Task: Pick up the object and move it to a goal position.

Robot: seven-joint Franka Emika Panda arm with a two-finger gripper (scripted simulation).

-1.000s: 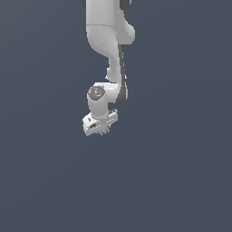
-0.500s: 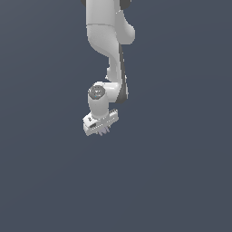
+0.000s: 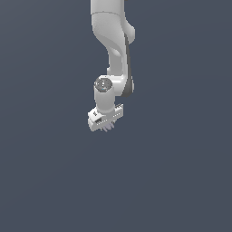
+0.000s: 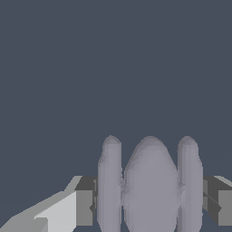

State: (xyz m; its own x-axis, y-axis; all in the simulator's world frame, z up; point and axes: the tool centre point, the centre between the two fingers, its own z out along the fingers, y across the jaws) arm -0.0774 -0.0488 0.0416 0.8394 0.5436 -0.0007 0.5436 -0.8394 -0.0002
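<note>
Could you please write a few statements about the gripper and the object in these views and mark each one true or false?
1. The object sits between the gripper's fingers. True.
2. The gripper is wide open with nothing in it. False: it is closed on the object.
3. The object is pale grey-lilac. True.
4. In the exterior view the object lies far off the gripper, on the ground. False: it shows only as a tiny lump right under the gripper bar.
5. The arm enters from the top of the exterior view. True.
</note>
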